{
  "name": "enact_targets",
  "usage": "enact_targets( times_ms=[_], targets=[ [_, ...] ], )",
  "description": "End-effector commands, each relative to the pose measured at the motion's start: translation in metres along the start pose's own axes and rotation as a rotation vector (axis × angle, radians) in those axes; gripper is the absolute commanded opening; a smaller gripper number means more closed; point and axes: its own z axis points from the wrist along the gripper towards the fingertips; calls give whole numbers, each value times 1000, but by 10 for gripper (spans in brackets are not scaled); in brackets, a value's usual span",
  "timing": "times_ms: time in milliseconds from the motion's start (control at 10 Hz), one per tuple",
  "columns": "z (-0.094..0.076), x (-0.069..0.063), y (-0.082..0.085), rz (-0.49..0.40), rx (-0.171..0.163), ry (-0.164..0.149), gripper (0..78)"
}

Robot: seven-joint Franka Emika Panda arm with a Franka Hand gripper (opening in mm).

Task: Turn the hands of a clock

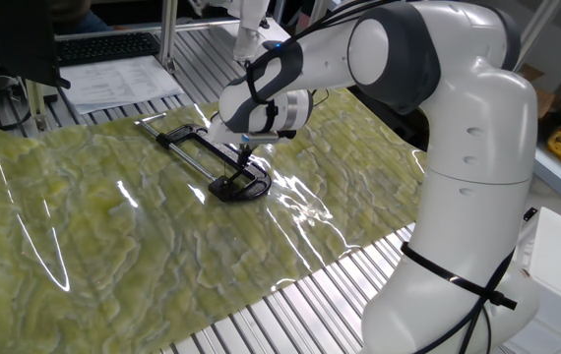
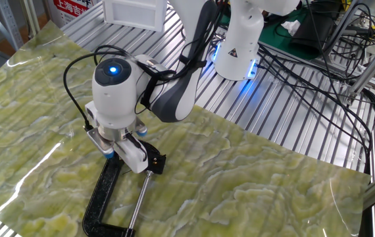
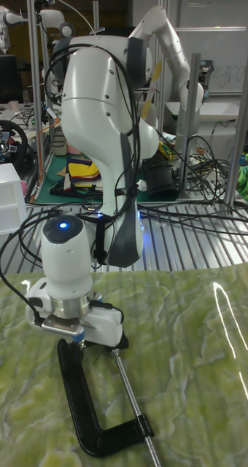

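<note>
black clamp: 1 | robot arm (image 1: 408, 118): 1 | green mat (image 1: 93, 236): 1 | keyboard (image 1: 108, 45): 1

Clamp (image 2: 112, 197) lies on the mat (image 2: 253, 178) — tool (image 1: 245, 150) directly above its end.

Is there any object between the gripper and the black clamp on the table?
Nothing visible stands between them. The gripper is directly over the clamp, at its rounded dark end, and only the green mat lies around it. The wrist hides the fingertips in the other views.
</note>
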Motion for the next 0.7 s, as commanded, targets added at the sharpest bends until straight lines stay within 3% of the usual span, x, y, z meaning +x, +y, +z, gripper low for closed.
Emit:
enact_targets(
  times_ms=[100, 300, 700],
  targets=[
    [-1, -1, 0, 61, 18, 7, 0],
    [-1, -1, 0, 100, 19, 1, 0],
    [-1, 0, 0, 91, 31, 6, 0]
  ],
)
